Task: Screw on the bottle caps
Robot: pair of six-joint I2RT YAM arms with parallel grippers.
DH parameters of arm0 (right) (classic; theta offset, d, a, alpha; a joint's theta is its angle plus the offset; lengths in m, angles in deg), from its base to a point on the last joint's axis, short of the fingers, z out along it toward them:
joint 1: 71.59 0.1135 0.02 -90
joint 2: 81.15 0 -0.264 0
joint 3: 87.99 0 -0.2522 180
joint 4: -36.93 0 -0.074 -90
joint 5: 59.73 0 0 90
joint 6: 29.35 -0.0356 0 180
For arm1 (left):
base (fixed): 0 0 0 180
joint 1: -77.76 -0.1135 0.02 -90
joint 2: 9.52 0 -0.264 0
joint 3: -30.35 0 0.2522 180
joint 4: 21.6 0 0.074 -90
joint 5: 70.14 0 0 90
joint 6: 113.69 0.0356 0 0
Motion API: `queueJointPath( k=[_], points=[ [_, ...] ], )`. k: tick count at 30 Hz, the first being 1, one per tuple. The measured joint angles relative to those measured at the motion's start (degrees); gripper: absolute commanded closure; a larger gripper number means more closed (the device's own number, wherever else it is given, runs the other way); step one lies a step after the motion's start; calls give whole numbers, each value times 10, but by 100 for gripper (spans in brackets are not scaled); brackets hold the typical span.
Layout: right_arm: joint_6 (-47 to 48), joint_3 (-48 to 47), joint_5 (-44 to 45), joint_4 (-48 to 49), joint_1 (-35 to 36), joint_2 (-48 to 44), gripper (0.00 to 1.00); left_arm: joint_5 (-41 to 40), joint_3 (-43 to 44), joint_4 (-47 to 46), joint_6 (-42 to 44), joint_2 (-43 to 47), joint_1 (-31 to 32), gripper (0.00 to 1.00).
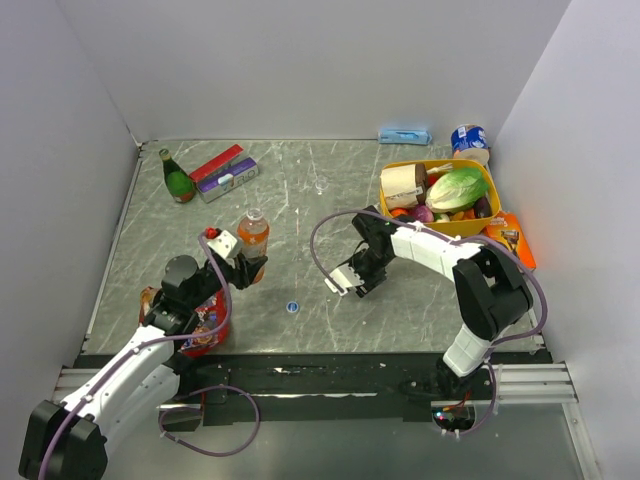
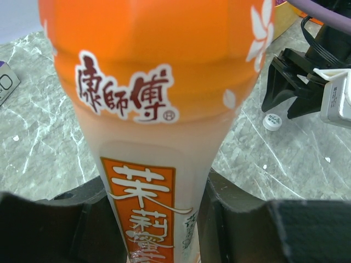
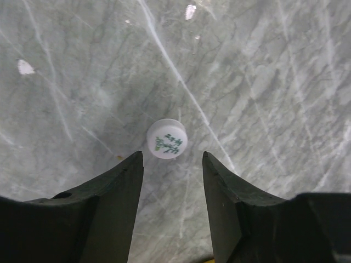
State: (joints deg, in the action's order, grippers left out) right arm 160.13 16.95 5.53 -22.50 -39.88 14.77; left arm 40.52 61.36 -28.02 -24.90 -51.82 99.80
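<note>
The bottle (image 1: 253, 235) of orange liquid stands upright left of centre, and my left gripper (image 1: 250, 268) is shut on its lower body. In the left wrist view the bottle (image 2: 159, 109) fills the frame between the left gripper's (image 2: 156, 183) black fingers. A blue cap (image 1: 292, 307) lies on the table to the bottle's right and a little nearer. The whitish cap (image 3: 167, 138), printed in green, lies flat just beyond the tips of my right gripper (image 3: 171, 158). That gripper is open with nothing between its fingers. The same cap (image 2: 271, 121) shows under the right gripper (image 2: 285, 107).
A dark green glass bottle (image 1: 178, 177) and flat boxes (image 1: 225, 172) lie at the back left. A yellow basket (image 1: 432, 163) of vegetables sits at the back right, with a can (image 1: 468, 138) behind it. A red packet (image 1: 210, 325) lies under my left arm.
</note>
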Motion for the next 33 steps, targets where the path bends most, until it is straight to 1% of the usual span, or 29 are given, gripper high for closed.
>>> queueJointPath(
  k=[12, 19, 24, 27, 29, 30, 33],
  points=[
    [5, 22, 2, 29, 4, 7, 50, 0, 4, 15, 2, -7, -1, 99],
    [-5, 26, 3, 32, 7, 11, 54, 0, 4, 15, 2, -7, -2, 99],
    [-18, 26, 4, 33, 9, 21, 54, 0, 4, 15, 2, -7, -2, 99],
    [-26, 25, 4, 35, 11, 22, 58, 1, 4, 14, 2, -7, -2, 99],
    [-32, 24, 5, 36, 13, 22, 64, 1, 4, 13, 2, -8, -2, 99],
    [-35, 24, 5, 36, 13, 22, 69, 1, 4, 12, 2, -8, -2, 99],
    [-49, 22, 7, 36, 13, 22, 73, 10, 4, 12, 4, -11, -2, 99]
  ],
)
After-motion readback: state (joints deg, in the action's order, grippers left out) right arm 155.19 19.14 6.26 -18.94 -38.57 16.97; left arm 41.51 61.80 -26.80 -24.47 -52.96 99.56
